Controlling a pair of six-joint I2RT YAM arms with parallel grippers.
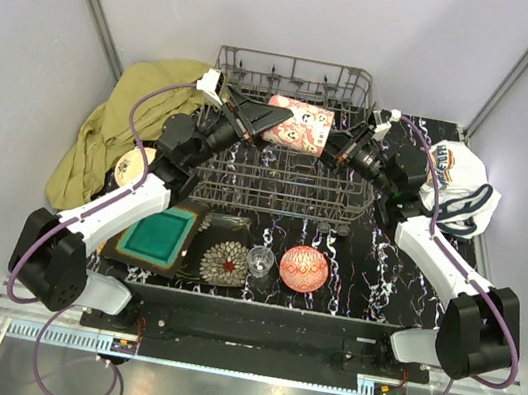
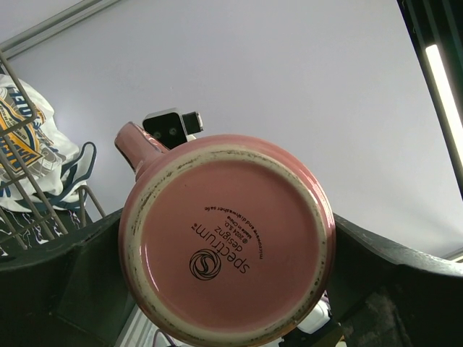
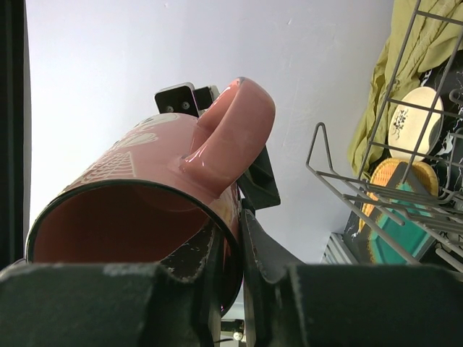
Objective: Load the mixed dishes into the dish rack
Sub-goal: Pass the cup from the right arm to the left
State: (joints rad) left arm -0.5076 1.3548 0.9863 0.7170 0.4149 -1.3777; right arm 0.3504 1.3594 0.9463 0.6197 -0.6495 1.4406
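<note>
The pink cup (image 1: 298, 125) lies on its side in the air over the dish rack (image 1: 297, 62), between both grippers. My right gripper (image 1: 334, 146) is shut on its rim, one finger inside and one outside (image 3: 239, 238). The handle (image 3: 231, 126) points down and toward the back. My left gripper (image 1: 270, 112) is open wide, its fingers straddling the cup's base (image 2: 228, 246); whether they touch it I cannot tell. On the table in front of the rack lie a teal square plate (image 1: 158, 237), a dark floral plate (image 1: 225, 262), a clear glass (image 1: 260, 261) and a red bowl (image 1: 304, 268).
A cream round plate (image 1: 130, 167) rests left of the rack by the olive-yellow cloth (image 1: 124, 124). A white printed cloth (image 1: 459, 185) lies at the right. The rack's wire side (image 3: 347, 181) is close to the right of the right wrist.
</note>
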